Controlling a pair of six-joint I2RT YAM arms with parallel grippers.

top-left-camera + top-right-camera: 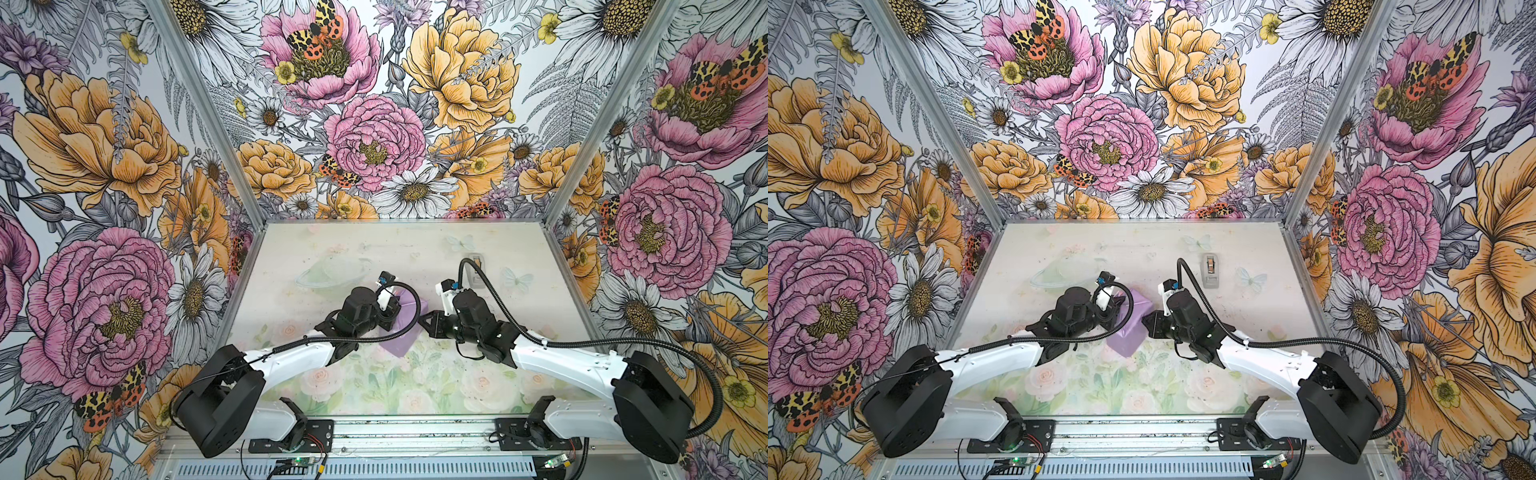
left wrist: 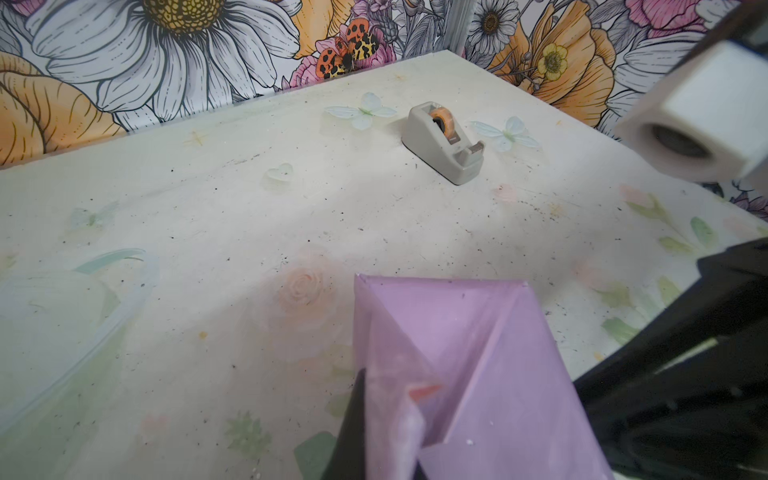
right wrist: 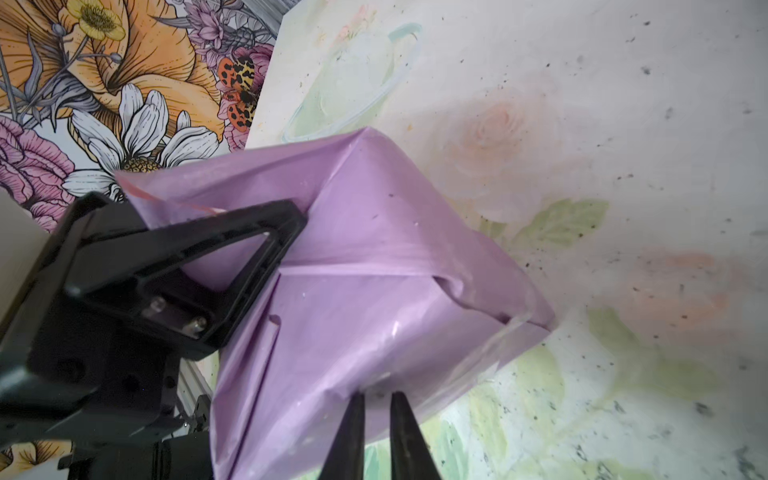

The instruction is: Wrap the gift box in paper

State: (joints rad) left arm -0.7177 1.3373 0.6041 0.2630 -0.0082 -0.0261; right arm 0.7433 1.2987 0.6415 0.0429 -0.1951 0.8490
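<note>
Nearest the base, the left arm (image 1: 291,353) and right arm (image 1: 561,359) reached inward and met mid-table. They covered much of the bundle in both top views, so only a lilac wedge of paper (image 1: 398,344) showed between them. The box (image 3: 395,216) was wholly wrapped and read only as a lilac block under the paper, held up off the table (image 1: 374,249) by the left gripper about midway across. The left gripper (image 2: 376,415) was cut off by the edge of its wrist view: one dark finger (image 2: 353,419) showed against a raised flap of paper, and the second was hidden behind that flap. It was closed tight, pinching the flap at the left side of the box. A small red mark (image 2: 424,390) on the flap was too blurred to identify. The right gripper (image 3: 376,399) sat at the box's right side, its jaws a narrow slit apart with nothing between them. Its tips were just at the paper's edge; whether they pressed it could not be told. The box thus lay between the two grippers, close against both. In the left wrist view the right gripper was a black mass cut off by the frame, with a blurred white part (image 2: 702,120) of that arm near it. Farther back, toward the far right, the dispenser (image 2: 446,143) stood well apart from the box; in a top view the dispenser (image 1: 476,275) was partly hidden by the right arm. The flowered wall (image 1: 374,124) closed the scene behind.
</note>
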